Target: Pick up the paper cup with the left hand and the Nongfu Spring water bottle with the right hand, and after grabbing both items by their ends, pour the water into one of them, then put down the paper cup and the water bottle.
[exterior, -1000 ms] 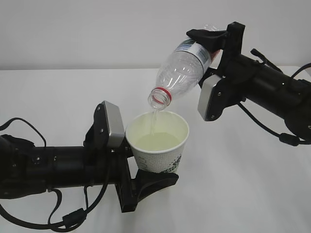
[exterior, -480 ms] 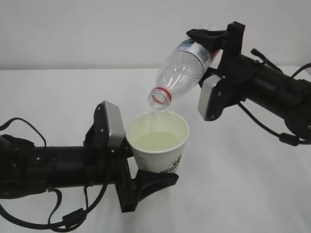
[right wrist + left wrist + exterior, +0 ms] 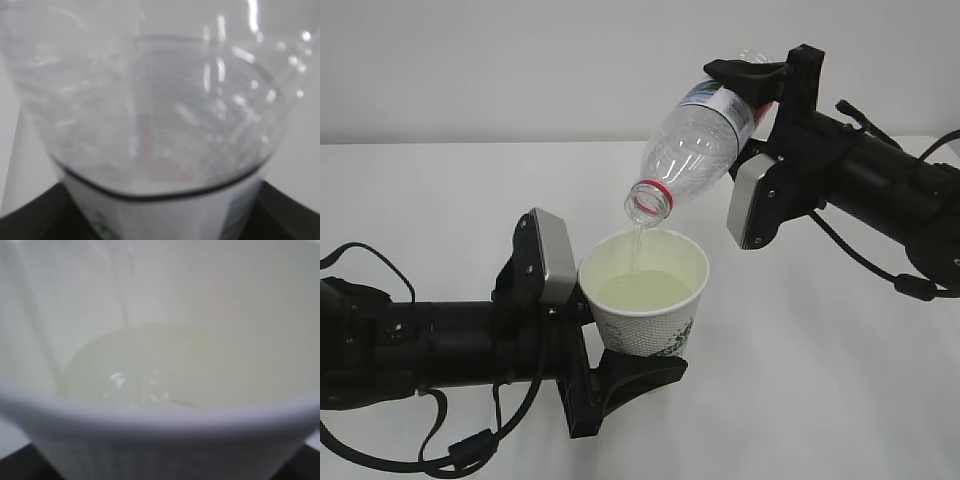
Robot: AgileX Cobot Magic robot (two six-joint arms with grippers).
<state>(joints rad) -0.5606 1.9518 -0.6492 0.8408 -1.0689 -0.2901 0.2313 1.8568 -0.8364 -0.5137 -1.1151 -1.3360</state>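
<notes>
The paper cup (image 3: 645,305), white with dark green print, is held level above the table, and my left gripper (image 3: 617,345) is shut on its lower end. Pale water (image 3: 642,292) lies inside it; the left wrist view looks over the cup's rim (image 3: 160,415) at that water (image 3: 150,370). The Nongfu Spring water bottle (image 3: 695,145) is tilted mouth-down, its red neck ring just above the cup's rim. A thin stream (image 3: 637,242) falls from its mouth into the cup. My right gripper (image 3: 752,110) is shut on the bottle's base end. In the right wrist view the clear bottle (image 3: 150,100) fills the frame.
The white table (image 3: 820,390) lies under both arms, with a plain pale wall behind. Black cables hang from the left arm (image 3: 430,345) near the front edge. The right arm (image 3: 880,195) reaches in from the right.
</notes>
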